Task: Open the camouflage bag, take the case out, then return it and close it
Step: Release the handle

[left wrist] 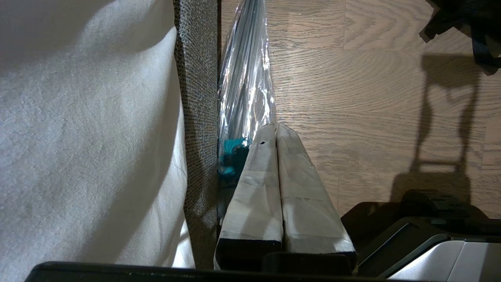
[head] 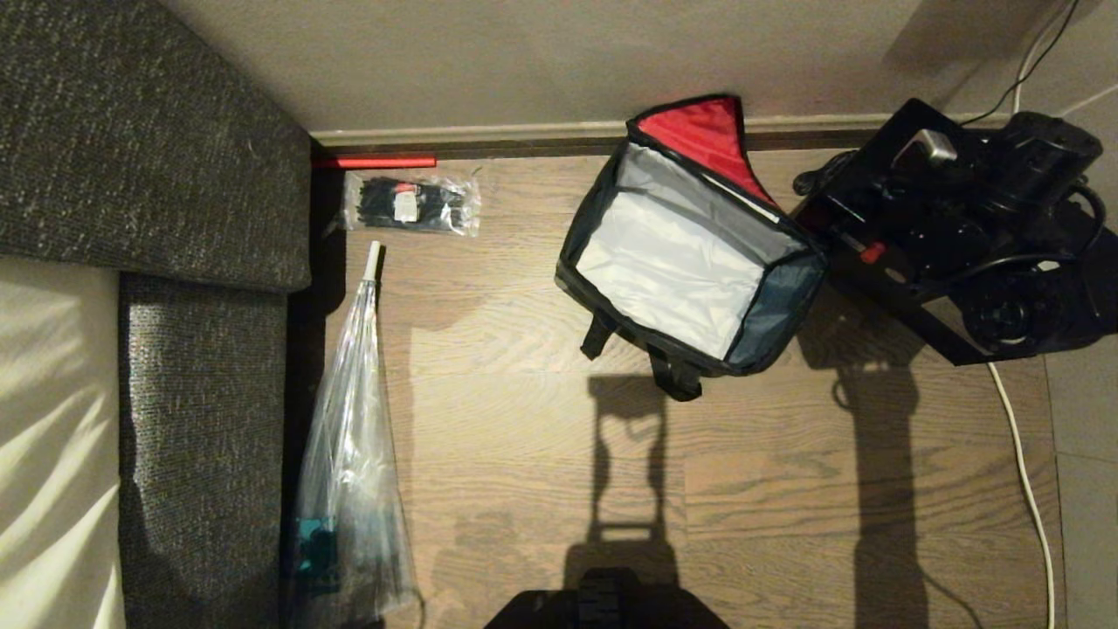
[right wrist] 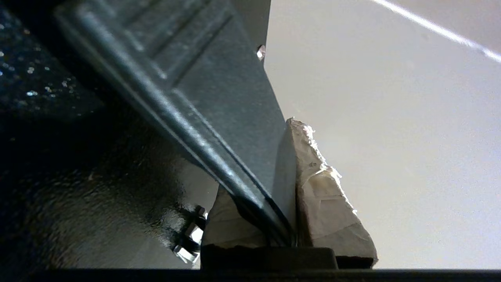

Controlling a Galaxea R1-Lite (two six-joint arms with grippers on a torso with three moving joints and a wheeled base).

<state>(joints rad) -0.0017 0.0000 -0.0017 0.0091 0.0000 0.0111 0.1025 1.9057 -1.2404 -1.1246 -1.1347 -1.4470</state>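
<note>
The camouflage bag (head: pixel 585 262) lies open on the wooden floor. Its red-lined lid (head: pixel 703 131) is folded back and its silvery interior (head: pixel 672 262) shows nothing inside. Just right of the bag, the flat black case (head: pixel 908 314) hangs tilted above the floor, a small red-orange spot on its edge. My right gripper (right wrist: pixel 287 164) is shut on the case (right wrist: pixel 219 78), one taped finger (right wrist: pixel 325 196) on each side of its edge. My left gripper (left wrist: pixel 276 127) is shut and empty, parked low beside the sofa and outside the head view.
A dark grey sofa (head: pixel 175 157) with a white cover (head: pixel 52 437) fills the left. Beside it lie a long clear plastic umbrella (head: pixel 349 454), a packet of black ties (head: pixel 410 205) and a red stick (head: pixel 376 162). A white cable (head: pixel 1026 472) runs along the right.
</note>
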